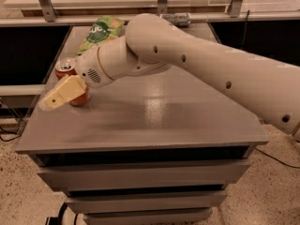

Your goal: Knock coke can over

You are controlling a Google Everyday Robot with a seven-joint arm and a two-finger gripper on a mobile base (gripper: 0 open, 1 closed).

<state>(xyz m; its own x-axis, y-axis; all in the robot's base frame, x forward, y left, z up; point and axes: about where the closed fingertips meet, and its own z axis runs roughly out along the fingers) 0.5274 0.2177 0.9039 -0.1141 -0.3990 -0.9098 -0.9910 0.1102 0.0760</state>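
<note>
The red coke can stands near the left edge of the grey table, its silver top showing. My gripper is at the end of the white arm, low over the table and right in front of the can, covering its lower front. Its cream fingers look like a single wedge pointing to the front left, but are open and hold nothing. The can looks upright; I cannot tell if the gripper touches it.
A green snack bag lies at the back left of the table. A silver-grey can lies at the back edge. The white arm crosses the table from the right. The table's left edge is close to the can.
</note>
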